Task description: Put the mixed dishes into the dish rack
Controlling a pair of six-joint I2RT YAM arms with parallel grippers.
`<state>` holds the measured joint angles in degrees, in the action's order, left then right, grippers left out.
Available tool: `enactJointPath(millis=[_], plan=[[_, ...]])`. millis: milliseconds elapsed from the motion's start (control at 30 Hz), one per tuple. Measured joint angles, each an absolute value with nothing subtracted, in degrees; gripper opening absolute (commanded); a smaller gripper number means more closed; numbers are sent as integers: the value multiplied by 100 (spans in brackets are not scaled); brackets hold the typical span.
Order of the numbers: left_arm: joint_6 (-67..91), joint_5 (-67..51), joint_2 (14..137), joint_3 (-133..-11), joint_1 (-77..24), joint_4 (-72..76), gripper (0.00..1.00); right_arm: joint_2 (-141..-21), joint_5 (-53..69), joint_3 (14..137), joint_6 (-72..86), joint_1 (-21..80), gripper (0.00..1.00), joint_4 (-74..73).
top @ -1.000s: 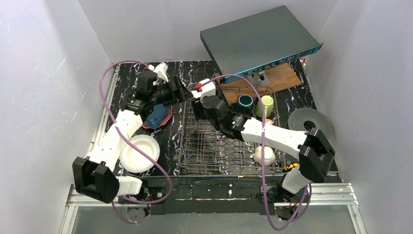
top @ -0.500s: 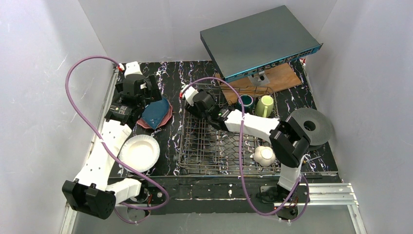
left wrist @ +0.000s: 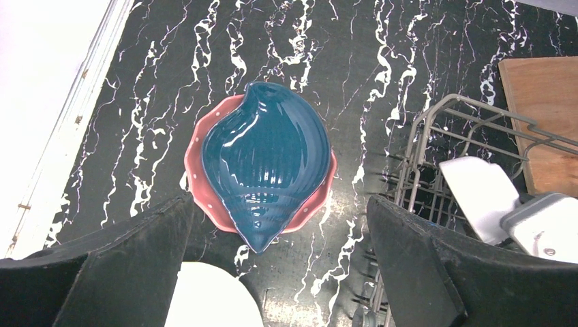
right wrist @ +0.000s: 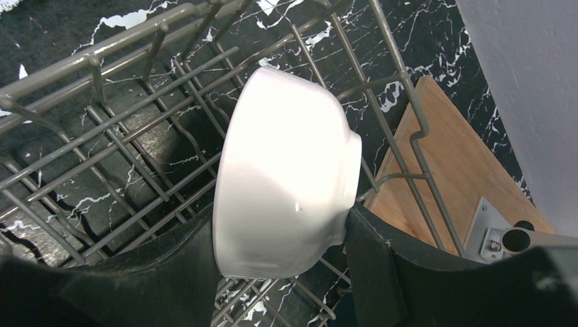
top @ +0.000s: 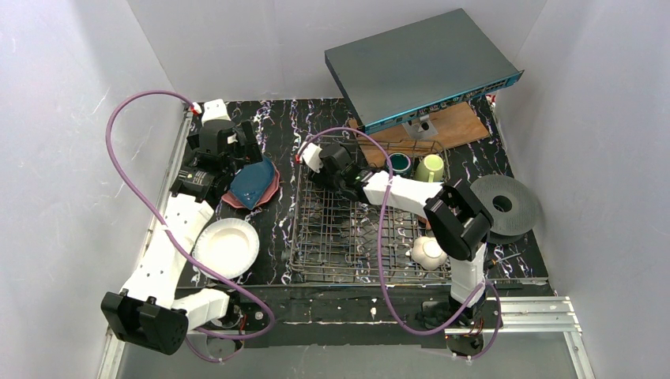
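A bowl (right wrist: 286, 177) is held on its side by the right claw (right wrist: 276, 262), at the far left corner of the rack (right wrist: 102, 129). It should be lowered slowly between the wires, then let go. The left claw (left wrist: 279, 211) is held wide open above the blue plate (left wrist: 266, 160).

Two mugs (top: 399, 163) (top: 430, 167), three plates (top: 253, 183) (left wrist: 193, 161) (top: 227, 247), two white bowls (right wrist: 286, 177) (top: 429, 251), one wire rack (top: 355, 272)
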<state>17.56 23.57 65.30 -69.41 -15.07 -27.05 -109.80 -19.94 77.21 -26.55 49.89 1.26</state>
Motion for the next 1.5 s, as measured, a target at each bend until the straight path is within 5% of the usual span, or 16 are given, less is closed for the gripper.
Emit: enactJointPath(millis=[500,700,1167,1500], plan=[[1802,2156,6543,-6938,-1439,-2700,98,-11218,-1962,7817,-3050,4984,8,204],[1806,2119,6558,-6936,-1437,-2698,98,-11330,-1973,7898,-3140,5026,25,318],[1809,2117,6554,-6936,-1437,-2620,97,-11325,-1935,7878,-2860,5179,85,270],[1804,2121,6554,-6906,-1435,-2596,98,-11198,-1791,7616,-2556,5286,96,-10]])
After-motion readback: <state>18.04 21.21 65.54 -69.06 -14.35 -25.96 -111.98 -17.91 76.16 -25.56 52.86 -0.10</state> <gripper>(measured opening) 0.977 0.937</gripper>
